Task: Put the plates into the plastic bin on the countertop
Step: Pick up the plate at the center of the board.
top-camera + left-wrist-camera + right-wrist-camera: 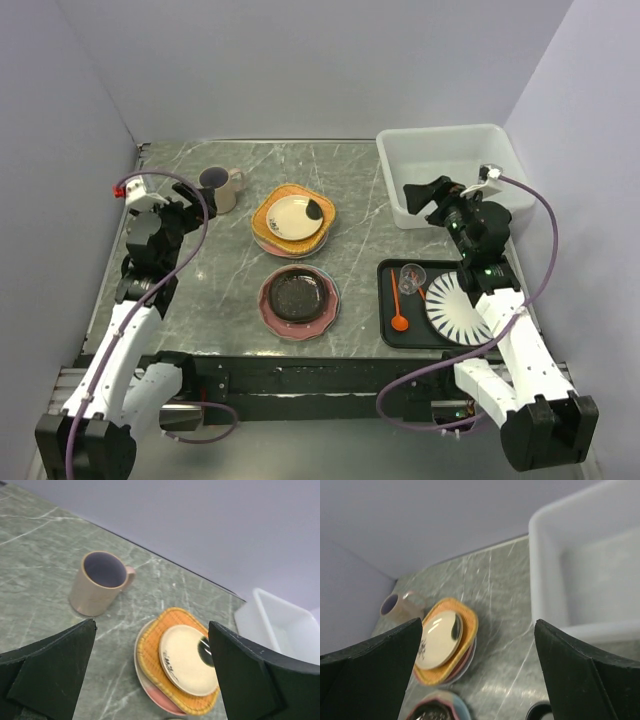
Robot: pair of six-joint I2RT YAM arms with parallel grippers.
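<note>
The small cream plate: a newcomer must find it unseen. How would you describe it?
On the grey-green countertop, look between the beige mug and the plastic bin. The small cream plate lies there on top of the orange rounded-square plate. It is pale and round with a black patch at its edge, unlike the black speckled plate nearer the arms.
</note>
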